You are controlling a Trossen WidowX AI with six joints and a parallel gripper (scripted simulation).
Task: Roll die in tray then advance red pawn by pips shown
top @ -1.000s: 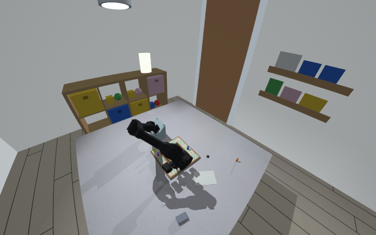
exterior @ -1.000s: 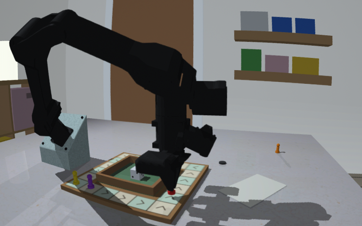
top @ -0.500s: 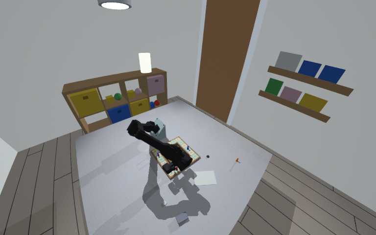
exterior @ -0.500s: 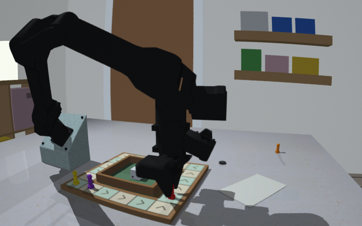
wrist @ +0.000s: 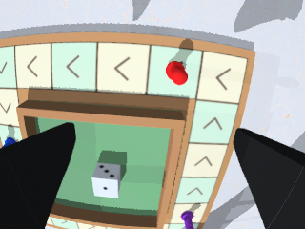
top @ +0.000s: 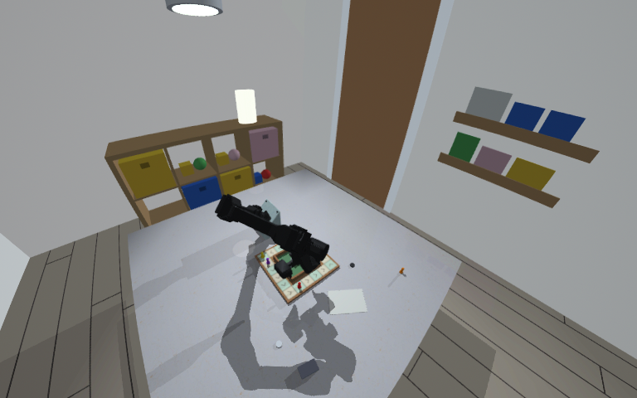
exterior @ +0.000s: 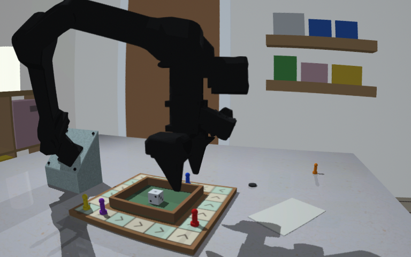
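The red pawn (top: 299,285) (exterior: 194,218) (wrist: 176,72) stands upright on a mint square, one square past the board's near corner in the arrow direction. The white die (exterior: 155,196) (wrist: 106,180) lies in the tray (exterior: 142,210) (wrist: 174,157) with one pip on top; three pips show on a side face in the wrist view. My gripper (exterior: 186,181) (wrist: 156,134) is wide open and empty above the tray area, clear of the red pawn. The top view has the die hidden behind the arm.
On the board (exterior: 130,232) (wrist: 119,38) stand purple (exterior: 103,206) (wrist: 187,219), yellow (exterior: 85,202) and blue (exterior: 187,178) (wrist: 10,143) pawns. Off it are an orange pawn (top: 401,270) (exterior: 315,168), black disc (top: 352,264) (exterior: 252,184), pale card (top: 347,301) (exterior: 287,216), white disc (top: 279,343) and dark block (top: 308,368).
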